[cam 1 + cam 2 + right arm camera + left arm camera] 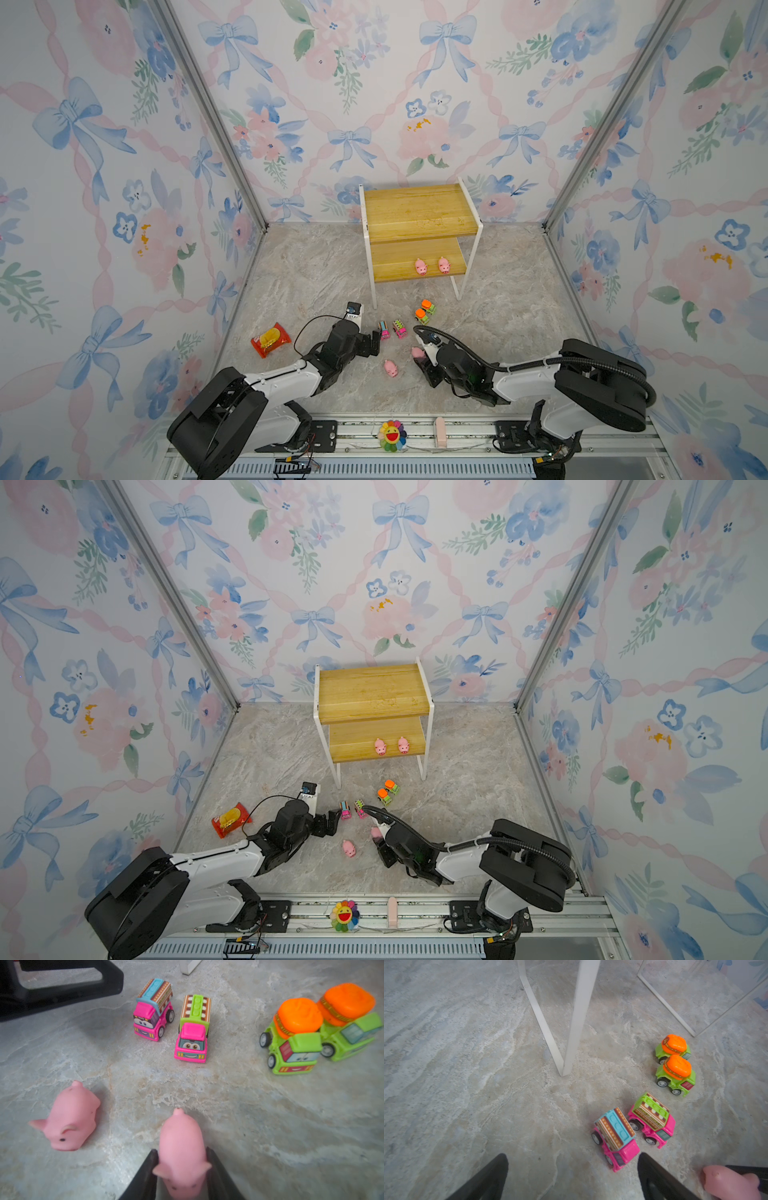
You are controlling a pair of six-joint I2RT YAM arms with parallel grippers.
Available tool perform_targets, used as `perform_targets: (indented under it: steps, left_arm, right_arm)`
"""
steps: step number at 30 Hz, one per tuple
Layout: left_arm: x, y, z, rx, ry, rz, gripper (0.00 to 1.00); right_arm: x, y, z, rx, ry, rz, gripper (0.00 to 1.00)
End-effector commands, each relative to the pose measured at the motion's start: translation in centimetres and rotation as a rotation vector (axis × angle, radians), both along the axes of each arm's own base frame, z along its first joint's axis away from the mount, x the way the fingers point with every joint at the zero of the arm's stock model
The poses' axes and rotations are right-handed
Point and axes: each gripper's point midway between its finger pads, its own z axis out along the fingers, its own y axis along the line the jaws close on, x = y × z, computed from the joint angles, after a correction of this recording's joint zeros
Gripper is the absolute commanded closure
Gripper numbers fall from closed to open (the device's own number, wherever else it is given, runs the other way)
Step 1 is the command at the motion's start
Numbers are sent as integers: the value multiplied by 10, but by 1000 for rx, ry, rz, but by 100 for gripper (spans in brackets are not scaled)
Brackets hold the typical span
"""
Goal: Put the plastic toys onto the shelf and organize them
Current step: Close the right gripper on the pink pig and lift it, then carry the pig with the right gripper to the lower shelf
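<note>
Pinching a pink pig [179, 1132] by its flanks, the right gripper [181, 1156] holds the rubbery-looking toy just over the marbled grey floor [270, 1126]. A second pig [68, 1120] sits on the floor just beside it. The left gripper [573, 1159] is spread wide and empty, one finger just beside the blue-topped pink truck [614, 1138], which stands next to the green-topped pink truck [652, 1120]. Both are glossy plastic with striped, blocky tops and cartoon faces. Two green trucks [424, 311] with rounded orange tops touch each other near the front leg of the shelf [419, 212], which has yellowish wooden boards in a thin white frame. Two more pigs [432, 266] stand on its lower board. A red snack packet [270, 339] lies well to the left, and a rainbow flower [392, 435] sits on the front rail.
</note>
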Motion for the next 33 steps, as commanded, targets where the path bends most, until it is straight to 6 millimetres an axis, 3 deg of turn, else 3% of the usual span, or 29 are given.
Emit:
perform_targets:
  steps: [1, 9, 18, 26, 33]
  left_arm:
    - [2, -1, 6, 1, -7, 4, 2]
    - [3, -1, 4, 4, -4, 3, 2]
    - [3, -3, 14, -8, -27, -5, 2]
    - [7, -6, 25, -1, -45, -25, 2]
    - [9, -7, 24, 20, -42, -37, 2]
  right_arm:
    - [-6, -6, 4, -43, 11, 5, 61]
    - [-3, -5, 36, -17, -34, 12, 62]
    - [9, 9, 107, 127, -135, -4, 62]
    - [46, 37, 167, 180, -278, -94, 61]
    - [83, 55, 202, 180, -386, -213, 61]
